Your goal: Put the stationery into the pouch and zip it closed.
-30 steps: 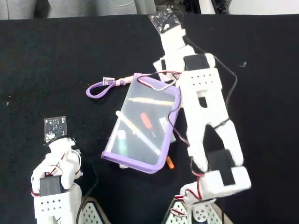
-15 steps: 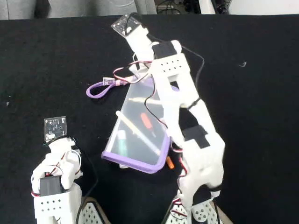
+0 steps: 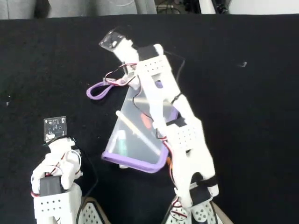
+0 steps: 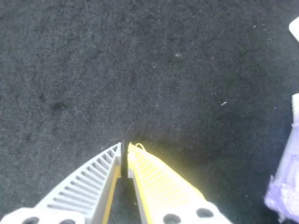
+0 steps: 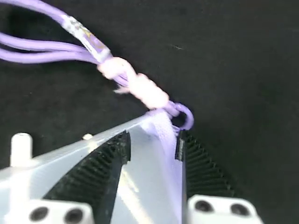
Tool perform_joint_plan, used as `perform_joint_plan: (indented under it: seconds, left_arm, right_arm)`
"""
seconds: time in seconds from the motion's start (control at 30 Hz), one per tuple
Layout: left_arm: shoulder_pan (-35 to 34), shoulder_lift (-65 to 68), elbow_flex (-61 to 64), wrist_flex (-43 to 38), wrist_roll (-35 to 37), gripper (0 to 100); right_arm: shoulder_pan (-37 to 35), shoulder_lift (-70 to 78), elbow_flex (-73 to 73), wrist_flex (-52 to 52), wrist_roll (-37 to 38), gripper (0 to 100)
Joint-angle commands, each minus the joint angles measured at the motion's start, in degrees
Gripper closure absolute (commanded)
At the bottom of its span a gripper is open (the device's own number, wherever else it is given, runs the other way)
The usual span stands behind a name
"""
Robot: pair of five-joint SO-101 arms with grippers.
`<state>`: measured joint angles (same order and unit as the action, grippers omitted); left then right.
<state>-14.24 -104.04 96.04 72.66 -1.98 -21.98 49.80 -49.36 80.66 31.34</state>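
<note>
Right hand (image 5: 152,141) part open, straddling pouch (image 3: 133,151) corner by the strap (image 3: 97,90). Left hand (image 4: 125,149) closed, low over the worktop (image 4: 140,56).

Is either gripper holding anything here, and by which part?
Nothing is held. The left gripper is shut and empty; the right gripper is open astride the pouch corner by its strap.

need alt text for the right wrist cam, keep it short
The right gripper, jaws open, straddles a corner of the clear, purple-edged pouch. A small purple ring sits at that corner, and from it a purple strap trails away over the black table.
</note>
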Motion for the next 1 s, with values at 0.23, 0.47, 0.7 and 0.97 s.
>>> perform_joint_plan:
  seconds: [0.23,0.47,0.7,0.97]
  left_arm:
    - [-0.5,-0.3,1.4,0.3,-0.1,97]
    - [-0.5,-0.3,1.4,0.3,-0.1,97]
    - [-0.5,-0.3,1.4,0.3,-0.1,97]
    - [-0.5,-0.3,1.4,0.3,-0.1,97]
  right_arm:
    - [-1.8,0.4,-9.6,0.7,-7.6,82.8]
    - [-5.3,3.2,-12.7,1.4,-11.3,82.8]
    - [-1.8,6.5,-13.2,13.4,-11.3,82.8]
    - [8.7,5.2,-11.6,20.6,-5.9,82.8]
